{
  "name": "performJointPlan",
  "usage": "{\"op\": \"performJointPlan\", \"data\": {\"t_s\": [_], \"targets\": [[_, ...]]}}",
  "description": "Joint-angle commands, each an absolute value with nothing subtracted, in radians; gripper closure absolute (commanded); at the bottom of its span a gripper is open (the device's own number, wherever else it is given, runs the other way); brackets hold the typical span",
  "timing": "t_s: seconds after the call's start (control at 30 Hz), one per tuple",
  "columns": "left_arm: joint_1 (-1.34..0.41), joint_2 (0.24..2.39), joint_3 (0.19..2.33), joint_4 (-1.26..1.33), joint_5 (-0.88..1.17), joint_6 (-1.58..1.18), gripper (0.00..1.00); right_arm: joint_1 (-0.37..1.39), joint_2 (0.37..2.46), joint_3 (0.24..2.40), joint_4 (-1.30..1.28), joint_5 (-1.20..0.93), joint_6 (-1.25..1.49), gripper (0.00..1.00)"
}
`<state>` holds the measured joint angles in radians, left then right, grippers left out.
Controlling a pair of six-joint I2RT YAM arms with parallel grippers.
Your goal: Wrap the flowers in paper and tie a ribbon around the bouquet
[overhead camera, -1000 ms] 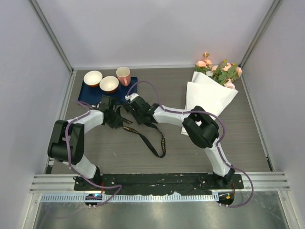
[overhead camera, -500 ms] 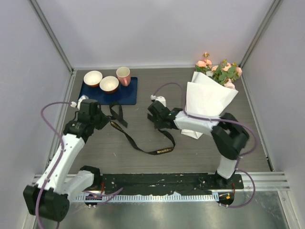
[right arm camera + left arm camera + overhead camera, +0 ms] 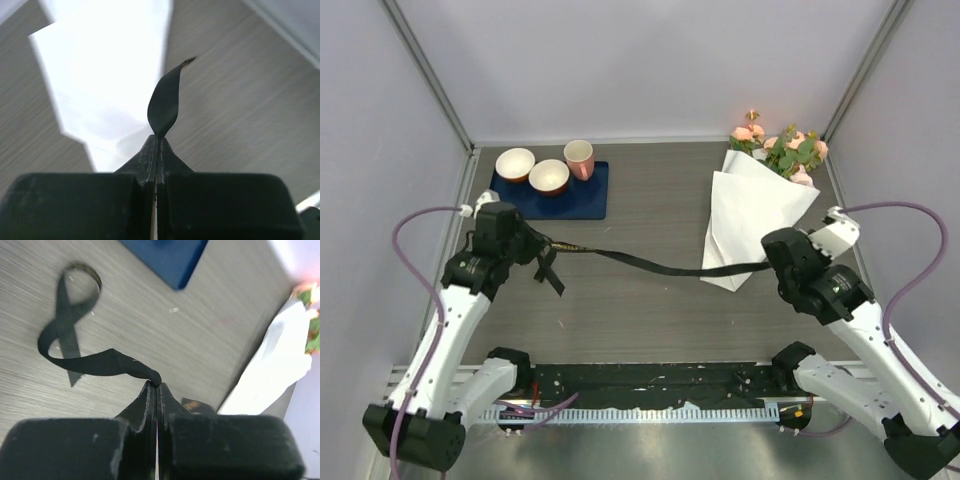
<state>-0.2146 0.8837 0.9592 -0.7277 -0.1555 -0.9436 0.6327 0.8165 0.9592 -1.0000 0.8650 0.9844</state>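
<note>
My left gripper and right gripper are both clamped tight on the ribbon, so it's stretched straight between them. It runs across the low tip of the bouquet, which is lying by the far right corner.

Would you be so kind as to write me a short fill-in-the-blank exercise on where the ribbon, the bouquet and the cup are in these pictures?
1. The ribbon is stretched between the left pincer and the right pincer, and both are ____ on it.
2. The bouquet lies in the far ____ corner of the table.
3. On the dark blue mat, next to two bowls, stands a ____ cup.

Missing words: shut; right; pink.
</note>
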Motion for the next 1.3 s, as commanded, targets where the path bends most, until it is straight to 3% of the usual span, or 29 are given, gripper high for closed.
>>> {"op": "performJointPlan", "data": {"t_s": [0.0,0.13,0.23,0.27,0.37,0.43,0.5,0.53,0.67,0.7,0.8,0.93,1.0,1.03,1.1,1.27], "targets": [[-0.242,1.011,0.913,-0.615,0.09,-0.934,1.0,0.435,0.793,0.931,-1.114,0.986,0.98,1.0],[-0.304,1.144,0.849,-0.513,0.265,-0.983,0.99,0.19,0.844,0.913,-1.062,0.956,0.923,1.0],[-0.368,1.23,0.816,-0.456,0.293,-1.006,0.7,-0.036,0.899,0.888,-0.98,0.892,0.852,1.0],[-0.37,1.252,0.81,-0.453,0.313,-1.008,0.52,-0.096,0.905,0.876,-0.953,0.826,0.823,1.0],[-0.35,1.252,0.81,-0.5,0.278,-0.965,0.34,-0.352,0.94,0.83,-0.826,0.704,0.706,1.0],[-0.321,1.24,0.825,-0.537,0.239,-0.909,0.27,-0.463,0.995,0.828,-0.776,0.614,0.669,1.0],[-0.23,1.236,0.837,-0.606,0.172,-0.878,0.05,-0.517,1.032,0.822,-0.74,0.583,0.647,1.0],[-0.188,1.247,0.854,-0.632,0.144,-0.867,0.0,-0.517,1.048,0.815,-0.732,0.575,0.641,1.0],[0.044,1.356,0.894,-0.636,0.009,-0.804,0.0,-0.517,1.032,0.773,-0.664,0.5,0.611,1.0],[0.044,1.396,0.905,-0.62,-0.079,-0.793,0.01,-0.515,1.031,0.772,-0.654,0.482,0.6,1.0],[0.034,1.572,1.014,-0.649,-0.096,-0.761,0.01,-0.485,1.045,0.775,-0.657,0.465,0.592,1.0],[0.041,1.728,1.043,-0.62,-0.091,-0.808,0.14,-0.473,1.051,0.779,-0.655,0.463,0.584,1.0],[0.041,1.765,1.057,-0.578,-0.064,-0.831,0.36,-0.462,1.042,0.773,-0.649,0.486,0.587,1.0],[0.043,1.784,1.074,-0.61,-0.093,-0.834,0.65,-0.459,1.042,0.762,-0.644,0.488,0.594,1.0],[0.057,1.802,1.139,-0.673,-0.174,-0.842,1.0,-0.459,1.051,0.755,-0.637,0.495,0.603,1.0],[0.1,1.593,1.19,-0.802,-0.508,-0.913,1.0,-0.46,1.112,0.761,-0.646,0.525,0.641,1.0]]}}
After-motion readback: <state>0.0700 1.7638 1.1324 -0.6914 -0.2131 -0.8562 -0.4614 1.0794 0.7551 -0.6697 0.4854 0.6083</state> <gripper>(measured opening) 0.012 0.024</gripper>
